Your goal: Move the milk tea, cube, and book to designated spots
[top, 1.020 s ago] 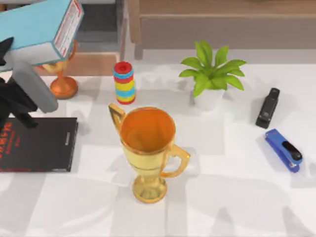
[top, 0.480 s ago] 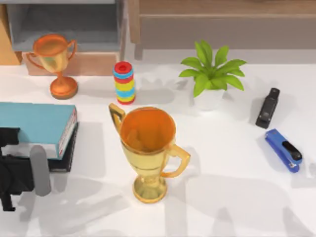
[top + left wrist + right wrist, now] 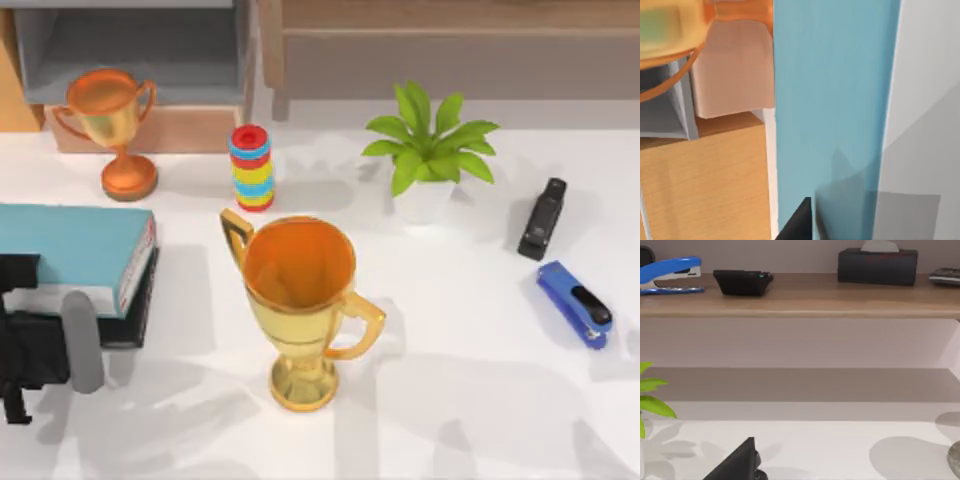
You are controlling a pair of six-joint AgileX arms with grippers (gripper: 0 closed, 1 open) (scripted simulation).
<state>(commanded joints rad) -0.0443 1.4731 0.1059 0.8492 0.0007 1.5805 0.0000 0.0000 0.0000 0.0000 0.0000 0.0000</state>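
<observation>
Overhead, the book (image 3: pixel 70 250) lies on a black book (image 3: pixel 135 315) at the worktop's (image 3: pixel 450 330) left edge beside the left claw (image 3: pixel 40 350), grip unclear, while the left wrist view shows its teal cover (image 3: pixel 830 100) close.

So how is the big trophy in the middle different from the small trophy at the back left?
The big gold trophy stands mid-table and looks far larger from above; the small orange trophy stands at the back left, beside the shelf unit. The gold one is yellow with an orange inside; the small one is orange all over. Both are upright, with two handles and a round foot.
</observation>
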